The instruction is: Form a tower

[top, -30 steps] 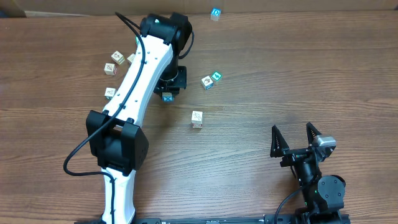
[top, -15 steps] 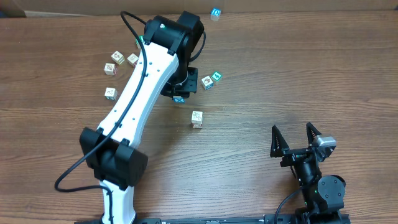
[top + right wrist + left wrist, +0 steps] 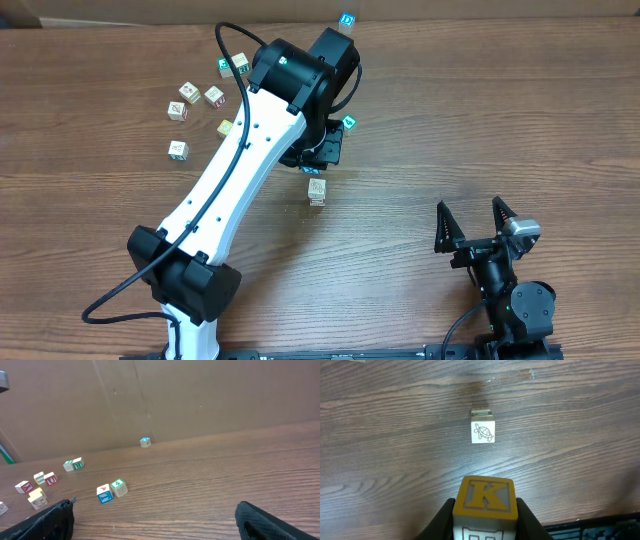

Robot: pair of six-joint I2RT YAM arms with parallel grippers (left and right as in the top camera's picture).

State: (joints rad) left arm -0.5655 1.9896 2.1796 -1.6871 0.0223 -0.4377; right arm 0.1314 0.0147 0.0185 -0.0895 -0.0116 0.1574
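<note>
The left claw (image 3: 485, 526) is clenched on a cream cube (image 3: 485, 497) whose top face is yellow with a letter K, held above the wooden worktop (image 3: 450, 120). Just beside it on the worktop sits a cube printed with a turtle (image 3: 483, 431). Loose cubes (image 3: 190, 95) lie scattered to the left. A single cube (image 3: 347, 20), with blue print on top, stands well apart at the far edge by the cardboard wall. The right claw (image 3: 468, 206) rests near the front edge, released, fingers spread wide.
</note>
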